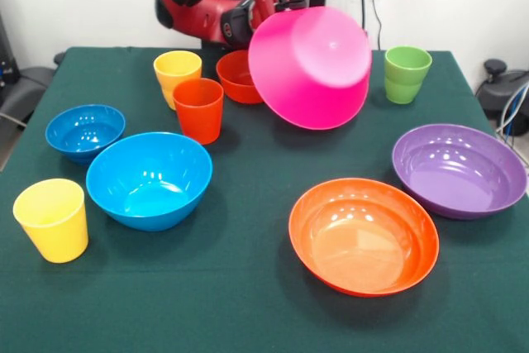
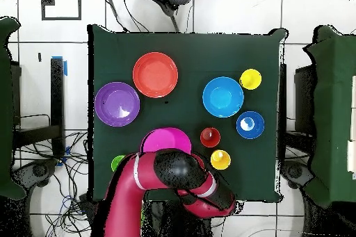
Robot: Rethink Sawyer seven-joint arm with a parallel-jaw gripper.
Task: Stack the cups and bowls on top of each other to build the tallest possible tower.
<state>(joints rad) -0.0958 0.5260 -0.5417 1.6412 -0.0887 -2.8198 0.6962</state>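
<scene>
Bowls and cups all lie apart on the counter (image 1: 248,320); no tower stands yet. The pink bowl (image 1: 312,66) hangs tilted above the far middle, beside the small orange bowl (image 1: 235,78), apparently carried by the arm; the tool is hidden behind it, its opening unclear. Nearly everything remains to stack.

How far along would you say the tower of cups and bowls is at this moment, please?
Nothing is stacked yet. In hand: the large pink bowl is lifted off the table and tilted, carried at its rim by the arm; the gripper itself is hidden. Left: the medium blue bowl, small blue bowl, small orange bowl, both shallow bowls and all four cups stand separately on the table.
</scene>
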